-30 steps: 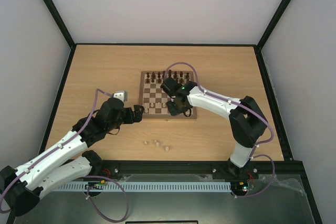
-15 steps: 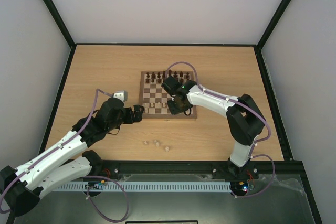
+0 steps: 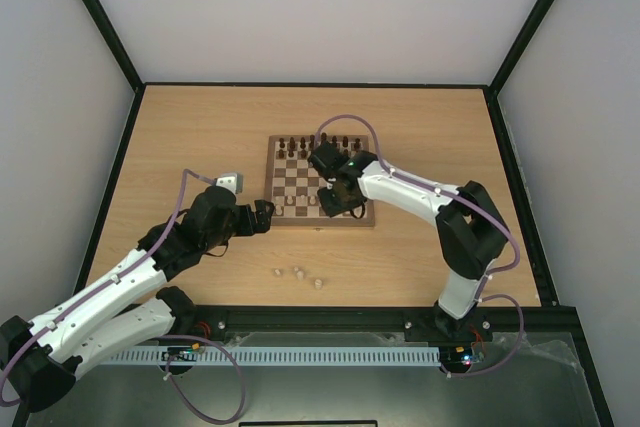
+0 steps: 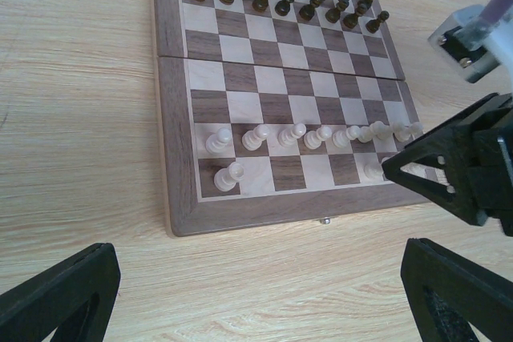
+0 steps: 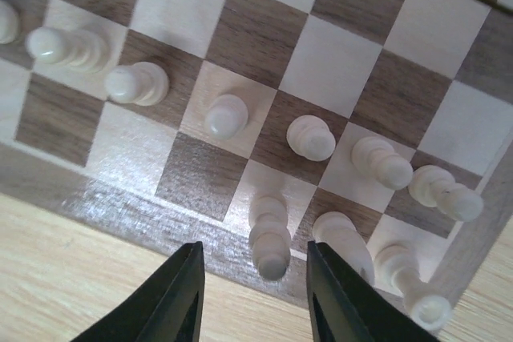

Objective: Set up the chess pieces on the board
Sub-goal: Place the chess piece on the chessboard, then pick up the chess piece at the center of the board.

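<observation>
Release on near row of board (image 4: 176,198): I see right hand (image 5: 253,282), closed a second ago, now parted either side of cream piece (image 5: 270,238), which stands free near the board's near right corner. One more placed; few loose pieces (image 3: 297,273) wait by near edge of counter (image 3: 200,127). Right arm reaches over the board, hand tipped down. Left hand (image 4: 256,294) gapes wide, empty, off the board's left edge.

R gripper (image 3: 336,209) over board (image 3: 288,175) near edge; L gripper (image 3: 267,217) beside board.
</observation>
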Robot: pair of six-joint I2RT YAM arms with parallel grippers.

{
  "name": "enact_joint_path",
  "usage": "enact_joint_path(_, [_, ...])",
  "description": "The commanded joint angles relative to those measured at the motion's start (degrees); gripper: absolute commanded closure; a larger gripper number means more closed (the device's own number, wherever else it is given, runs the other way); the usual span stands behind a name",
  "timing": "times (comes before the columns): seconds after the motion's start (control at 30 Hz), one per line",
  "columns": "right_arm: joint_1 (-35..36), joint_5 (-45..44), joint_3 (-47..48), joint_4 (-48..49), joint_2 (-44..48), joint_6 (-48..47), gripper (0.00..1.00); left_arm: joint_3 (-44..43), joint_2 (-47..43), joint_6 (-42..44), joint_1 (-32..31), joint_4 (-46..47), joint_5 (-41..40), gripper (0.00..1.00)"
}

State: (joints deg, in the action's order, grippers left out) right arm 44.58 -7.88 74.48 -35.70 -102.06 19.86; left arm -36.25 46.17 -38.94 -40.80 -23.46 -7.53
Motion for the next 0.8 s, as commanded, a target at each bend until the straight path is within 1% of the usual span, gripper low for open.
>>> enact_joint_path(0.0, [-0.1,0.3,2.2,-3.1,5.8,0.2,0.59,0.0,0.4,1.0,0.5,0.6,-0.4,0.01])
enact_joint_path(0.03, [0.0,0.3,2.1,-3.4,7.2,0.3,0.53,-0.1,0.5,0.9,0.5,0.6,-0.5,0.01])
enact_joint_path(0.1, [0.0,0.7,1.7,-3.7,9.7,0.5,0.43,-0.3,0.6,0.7,0.5,0.7,-0.9,0.01])
enact_joint_path(0.17, [0.3,1.6,0.4,-3.7,12.3,0.5,0.36,-0.4,0.8,0.8,0.5,0.4,-1.1,0.01])
enact_joint_path(0.2, [0.4,2.2,-0.5,-3.6,13.7,0.7,0.34,-0.7,0.9,0.8,0.5,0.1,-1.3,0.01])
enact_joint_path(0.33, [2.2,4.5,-5.4,-3.2,19.6,2.1,0.32,-1.0,1.5,0.8,0.5,-0.6,-1.6,0.01])
enact_joint_path(0.4, [4.3,5.0,-8.1,-2.8,22.2,3.3,0.28,-1.1,1.8,0.6,0.5,-1.0,-1.6,0.01])
enact_joint_path(0.53, [10.9,5.6,-12.7,-1.2,25.3,6.7,0.24,-0.7,2.4,0.1,0.6,-0.6,-1.4,0.01])
enact_joint_path(0.77, [21.7,4.8,-17.6,0.2,25.3,11.6,0.31,0.7,2.8,-0.7,0.5,1.1,-0.4,0.01])
